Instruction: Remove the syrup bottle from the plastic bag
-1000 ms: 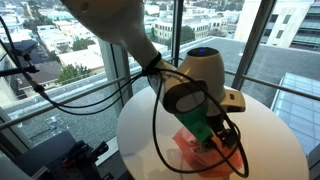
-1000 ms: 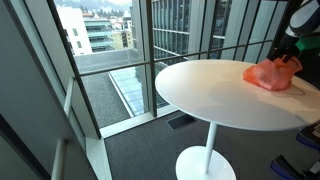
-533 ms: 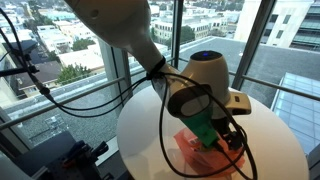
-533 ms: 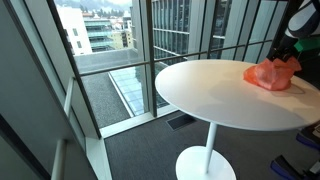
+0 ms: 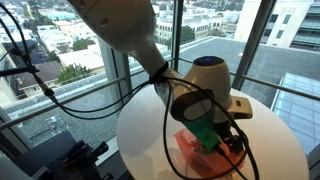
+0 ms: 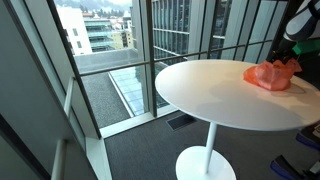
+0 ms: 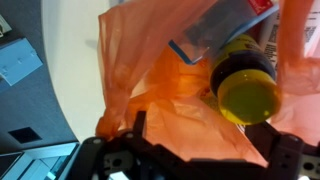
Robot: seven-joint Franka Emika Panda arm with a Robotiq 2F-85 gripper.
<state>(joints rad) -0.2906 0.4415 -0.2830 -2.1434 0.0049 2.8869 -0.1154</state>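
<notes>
Syrup bottle [image 7: 243,82] lies inside orange plastic bag [image 7: 150,60] on white table [image 6: 210,95], yellow cap toward wrist camera. Tool [image 7: 205,138] spread wide over bag, holding nothing. Bottle likely rigid, fairly heavy, smooth. Bag thin, limp, apt to cling. Best hold: across body just behind cap.

Yellow-capped syrup bottle [image 7: 245,82] lies inside the orange plastic bag [image 7: 150,62]
</notes>
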